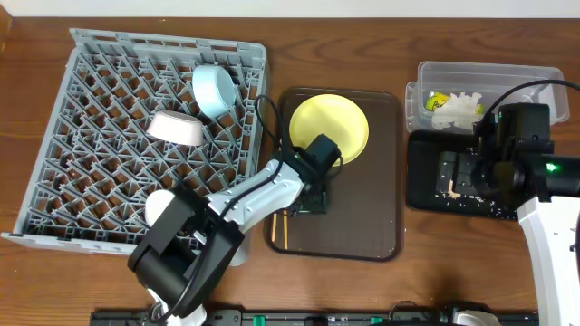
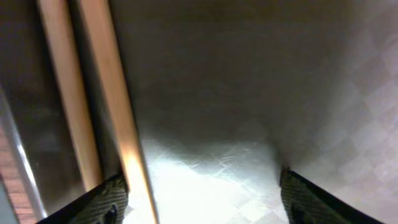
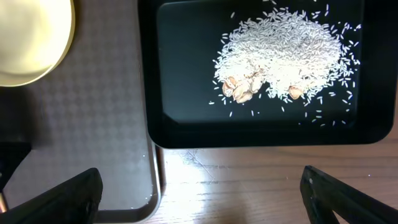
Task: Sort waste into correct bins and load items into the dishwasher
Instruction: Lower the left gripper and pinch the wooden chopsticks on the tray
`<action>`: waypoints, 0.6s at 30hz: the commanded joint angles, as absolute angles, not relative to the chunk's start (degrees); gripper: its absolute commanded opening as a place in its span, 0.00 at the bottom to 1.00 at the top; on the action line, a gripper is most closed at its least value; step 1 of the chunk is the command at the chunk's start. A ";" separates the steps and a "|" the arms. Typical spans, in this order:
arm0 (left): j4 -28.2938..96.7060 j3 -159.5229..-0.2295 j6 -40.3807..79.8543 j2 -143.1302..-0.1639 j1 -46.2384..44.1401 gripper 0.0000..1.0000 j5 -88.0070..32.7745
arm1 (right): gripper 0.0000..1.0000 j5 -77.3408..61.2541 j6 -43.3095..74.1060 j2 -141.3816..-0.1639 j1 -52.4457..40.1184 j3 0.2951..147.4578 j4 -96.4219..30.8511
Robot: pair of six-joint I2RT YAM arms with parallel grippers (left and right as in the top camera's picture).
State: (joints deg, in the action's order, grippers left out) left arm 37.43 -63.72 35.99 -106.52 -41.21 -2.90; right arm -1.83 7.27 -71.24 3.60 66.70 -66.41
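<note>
wooden worktop [image 1: 453, 290]. grey dish rack [image 1: 91, 172] holds the light-blue bowl [image 1: 213, 91] and white bowl [image 1: 177, 129]. yellow plate [image 1: 340, 122] not yet loaded, lies on brown serving tray [image 1: 362, 217]. clear tub [image 1: 507, 77] holds paper [image 1: 458, 110] and wrapper [image 1: 438, 100]; black tray [image 3: 186, 74] holds grains [image 3: 286, 50]. sorting looks done, plate left. left hand [image 2: 205, 199] low over serving tray, released, empty, chopsticks [image 2: 106, 93] beside one finger. right hand [image 3: 205, 193] released above black tray's edge.

Reddish-brown wooden table [image 1: 453, 263] with visible grain, pale strip [image 1: 362, 5] beyond its far edge, even indoor light
</note>
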 commanded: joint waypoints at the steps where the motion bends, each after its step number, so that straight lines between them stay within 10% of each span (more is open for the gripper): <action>1: 36.53 -61.12 35.92 -107.44 -41.34 0.74 -2.07 | 0.99 -1.54 8.12 -71.13 4.12 67.61 -66.52; 18: 36.14 -60.18 35.90 -107.42 -41.32 0.09 -2.07 | 0.99 -1.54 8.10 -71.13 4.12 67.61 -66.70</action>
